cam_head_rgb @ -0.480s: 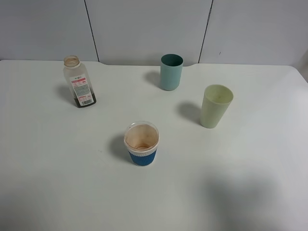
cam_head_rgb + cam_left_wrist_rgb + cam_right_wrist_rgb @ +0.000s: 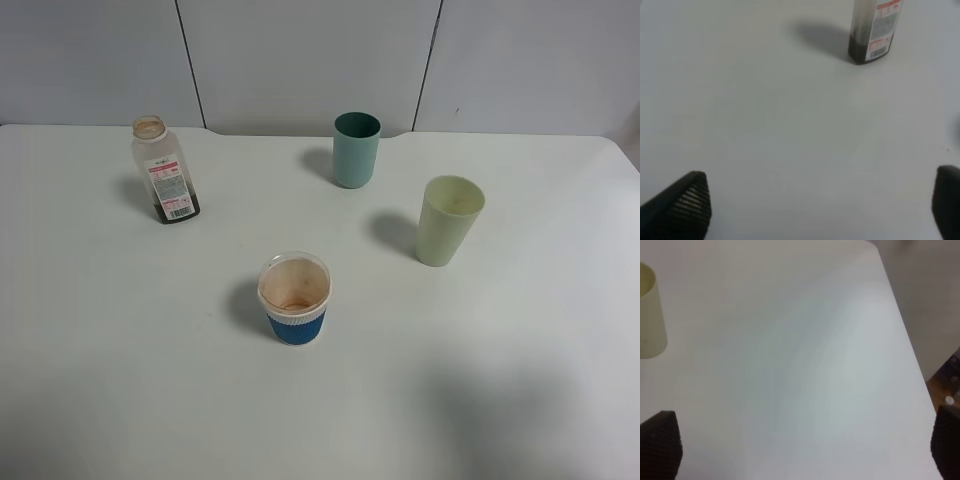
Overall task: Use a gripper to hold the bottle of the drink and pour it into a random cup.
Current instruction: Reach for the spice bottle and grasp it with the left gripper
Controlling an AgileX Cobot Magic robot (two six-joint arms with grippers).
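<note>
Bottle [image 2: 165, 183] upright, uncapped, at tabletop [image 2: 120, 330] far left, dark drink [image 2: 178, 208] low in it | cup [image 2: 294, 298] centre-front, brown-stained inside | teal tumbler [image 2: 356, 150], pale green tumbler [image 2: 448, 220] upright, further right | left tool [image 2: 815, 210], right tool [image 2: 805, 450] both spread wide, gripping nothing

White table [image 2: 120, 380], grey panelled wall [image 2: 300, 60]

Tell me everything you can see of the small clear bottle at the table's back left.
The small clear plastic bottle stands upright on the white table, back left in the high view. Its wide neck is open, with no cap. A white-and-pink label with a barcode wraps its middle. Only its bottom part holds dark brown drink. Nothing but the table touches it.
</note>
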